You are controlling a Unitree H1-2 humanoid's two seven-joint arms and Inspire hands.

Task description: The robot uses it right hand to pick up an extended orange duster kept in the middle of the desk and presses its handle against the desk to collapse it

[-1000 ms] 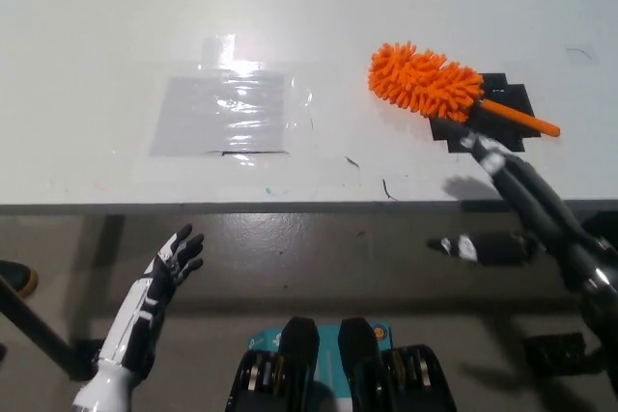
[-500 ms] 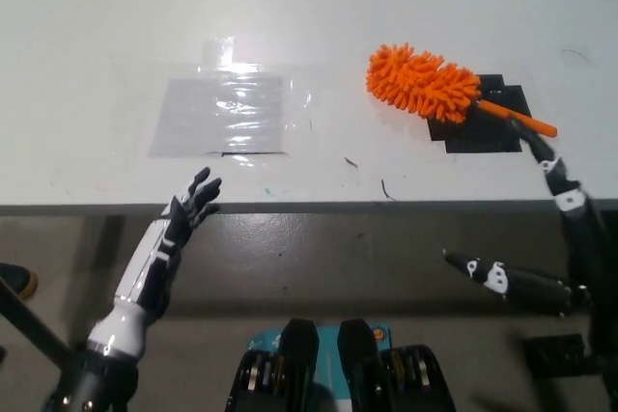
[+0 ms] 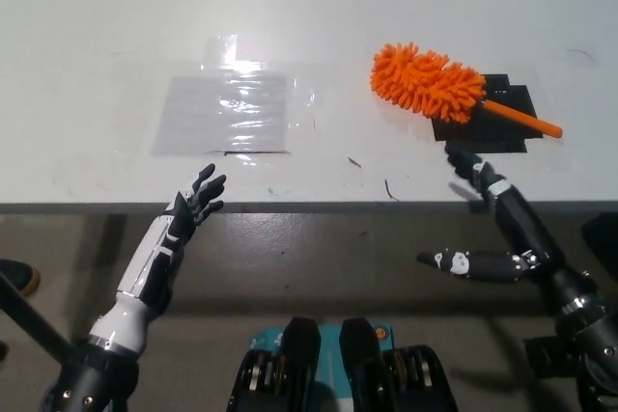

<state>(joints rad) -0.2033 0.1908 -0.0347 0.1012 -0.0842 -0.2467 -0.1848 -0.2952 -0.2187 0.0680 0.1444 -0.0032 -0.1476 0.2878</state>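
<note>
Nearest, at the desk's front edge: white left hand raised, fingers spread, holding nothing. Right: black right hand released and splayed, fingertips over the desk edge, just short of the black patch. Farther back: orange duster lying across that patch, handle pointing right, untouched. Left: taped clear sheet

Both robot hands empty, fingers spread: left robot hand, right robot hand.

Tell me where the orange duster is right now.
In the head view, the orange duster lies on the desk's right side, across a black patch, just beyond the open right hand.
</note>
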